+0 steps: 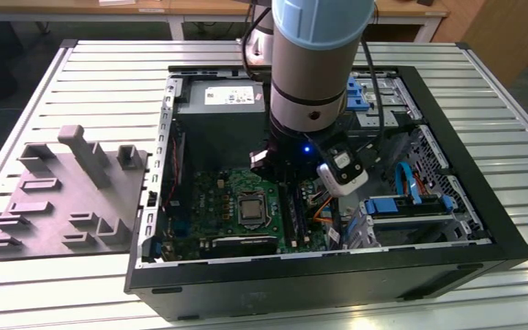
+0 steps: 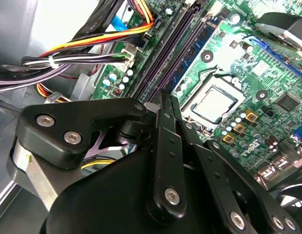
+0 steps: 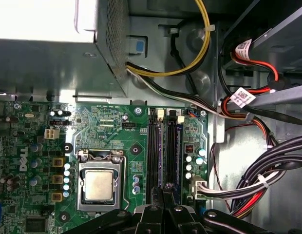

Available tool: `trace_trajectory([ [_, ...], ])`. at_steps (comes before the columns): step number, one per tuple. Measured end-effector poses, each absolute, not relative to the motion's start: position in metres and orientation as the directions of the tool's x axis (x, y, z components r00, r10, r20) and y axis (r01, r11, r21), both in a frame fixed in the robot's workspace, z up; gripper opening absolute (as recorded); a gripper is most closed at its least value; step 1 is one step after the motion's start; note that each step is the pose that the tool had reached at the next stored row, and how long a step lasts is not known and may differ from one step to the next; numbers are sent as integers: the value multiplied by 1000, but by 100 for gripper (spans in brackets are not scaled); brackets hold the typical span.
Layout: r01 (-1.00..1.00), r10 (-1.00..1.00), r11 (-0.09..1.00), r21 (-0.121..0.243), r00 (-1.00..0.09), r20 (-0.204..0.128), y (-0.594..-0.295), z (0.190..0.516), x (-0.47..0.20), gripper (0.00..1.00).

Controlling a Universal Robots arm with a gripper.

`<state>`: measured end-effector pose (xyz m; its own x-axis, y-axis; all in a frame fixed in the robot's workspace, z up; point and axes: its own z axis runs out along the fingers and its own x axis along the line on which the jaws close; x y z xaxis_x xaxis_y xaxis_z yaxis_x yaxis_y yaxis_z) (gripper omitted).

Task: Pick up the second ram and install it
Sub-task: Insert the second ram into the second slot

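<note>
My gripper hangs inside the open computer case, low over the motherboard's memory slots. In both wrist views its two black fingers are pressed together and I see nothing held between them. The gripper sits just over the slot row. A thin dark-blue ram stick stands seated in the row, also seen as a blue strip beside the black slots. I cannot tell whether this stick is the second ram.
The arm reaches down from the far side. A processor socket lies beside the slots, and cable bundles crowd their other side. The grey power supply fills the far end. A grey fixture tray lies at the exterior view's left.
</note>
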<state>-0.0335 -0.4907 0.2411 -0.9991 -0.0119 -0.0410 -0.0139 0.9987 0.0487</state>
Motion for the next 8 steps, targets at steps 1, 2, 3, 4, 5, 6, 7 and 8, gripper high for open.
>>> trace_trajectory([
  [1, -14, -12, 999, 49, -999, -41, -491, 241, -34, 11],
  [2, -14, -12, 999, 49, -999, -41, -491, 241, -34, 11],
  [3, -14, -12, 999, 49, -999, -42, -491, 240, -34, 11],
  [4, -14, -12, 999, 49, -999, -42, -491, 240, -34, 11],
  [5, -14, -12, 999, 49, -999, -42, -491, 240, -35, 11],
  [6, -14, -12, 999, 49, -999, -42, -491, 239, -35, 11],
  [7, -14, -12, 999, 49, -999, -42, -491, 239, -35, 11],
  [8, -14, -12, 999, 49, -999, -42, -491, 239, -35, 11],
])
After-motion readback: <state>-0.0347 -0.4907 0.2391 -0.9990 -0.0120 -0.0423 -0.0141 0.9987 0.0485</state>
